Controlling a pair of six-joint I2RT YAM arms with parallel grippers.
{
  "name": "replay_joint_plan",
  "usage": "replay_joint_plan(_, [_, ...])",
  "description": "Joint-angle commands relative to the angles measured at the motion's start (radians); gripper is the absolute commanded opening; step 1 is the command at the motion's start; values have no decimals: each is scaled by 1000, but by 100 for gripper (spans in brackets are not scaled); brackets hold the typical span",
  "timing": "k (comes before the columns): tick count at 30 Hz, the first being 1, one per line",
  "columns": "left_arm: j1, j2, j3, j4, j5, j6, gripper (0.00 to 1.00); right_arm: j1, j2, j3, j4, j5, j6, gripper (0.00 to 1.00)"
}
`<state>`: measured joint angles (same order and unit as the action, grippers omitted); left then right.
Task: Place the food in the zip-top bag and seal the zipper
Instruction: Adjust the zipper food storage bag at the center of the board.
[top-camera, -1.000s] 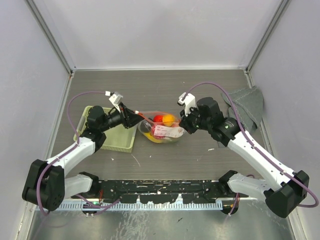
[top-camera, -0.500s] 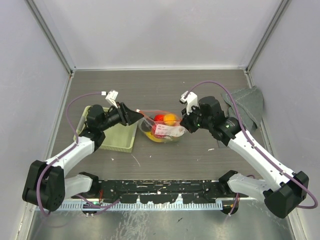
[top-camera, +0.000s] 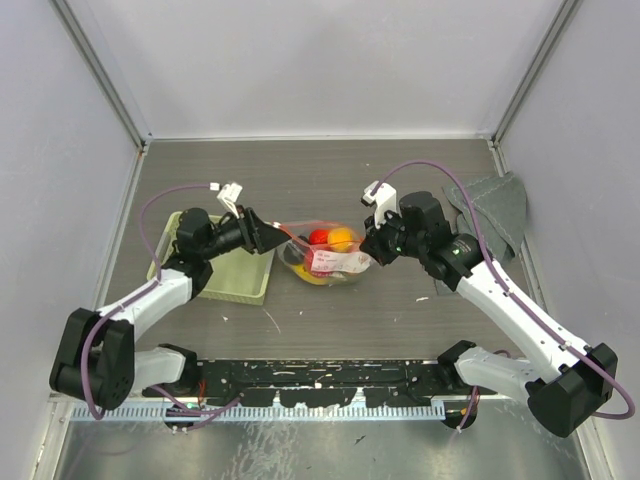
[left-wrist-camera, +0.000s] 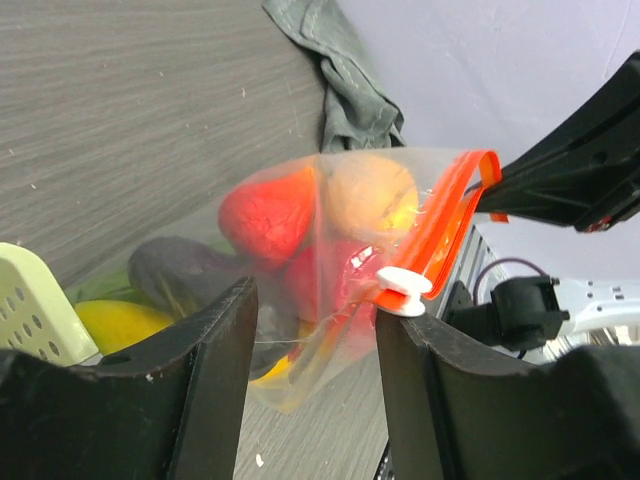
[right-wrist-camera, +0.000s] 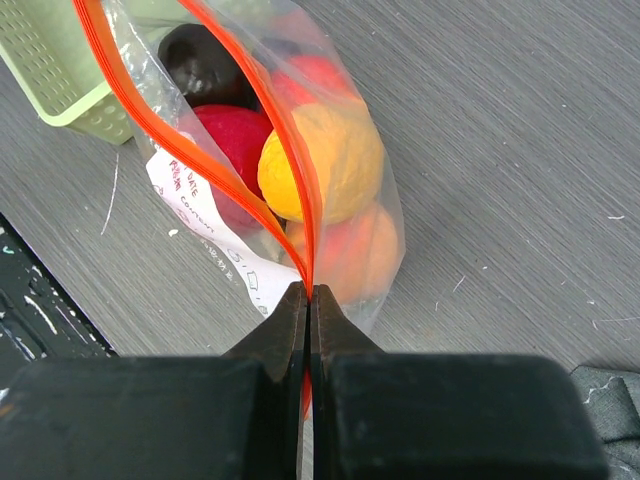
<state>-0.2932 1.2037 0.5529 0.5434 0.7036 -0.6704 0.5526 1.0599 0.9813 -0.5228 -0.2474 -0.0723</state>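
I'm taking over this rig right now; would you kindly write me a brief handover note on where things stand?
Right gripper: jaws shut on one end of the thin red-orange zipper strip of the small clear crinkly zip-top bag.
Left gripper: jaws open around the bag's other end, small white slider tab close to one jaw, not clamped.
Done: the plastic toy food I can see (red, orange, yellow, dark purple) is inside the bag, beside the pale green plastic basket.
Left: the strip's two sides gape apart, so unsealed; probably grip the slider and run it along.
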Motion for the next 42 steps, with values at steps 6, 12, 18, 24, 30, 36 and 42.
replay_joint_plan(6, [5, 98, -7, 182, 132, 45, 46, -6, -40, 8, 64, -13, 16, 1])
replay_joint_plan(12, [5, 93, -18, 215, 159, 46, 23, -9, -36, 11, 68, -14, 19, 1])
replay_joint_plan(18, [5, 3, -38, 217, 166, 61, 32, -13, -46, 9, 72, 2, 27, 1])
replay_joint_plan(24, [5, -19, -54, 157, 138, 105, 48, -14, -47, 13, 77, -5, 30, 1])
replay_joint_plan(30, [2, 7, -69, 156, 131, 102, 54, -13, -55, 10, 79, -5, 30, 1])
replay_joint_plan(36, [-16, 43, -77, 185, 128, 92, 54, -16, -56, 5, 89, -7, 34, 1])
replay_joint_plan(42, [-35, 95, -77, 238, 123, 77, 33, -17, -54, 1, 91, 4, 36, 1])
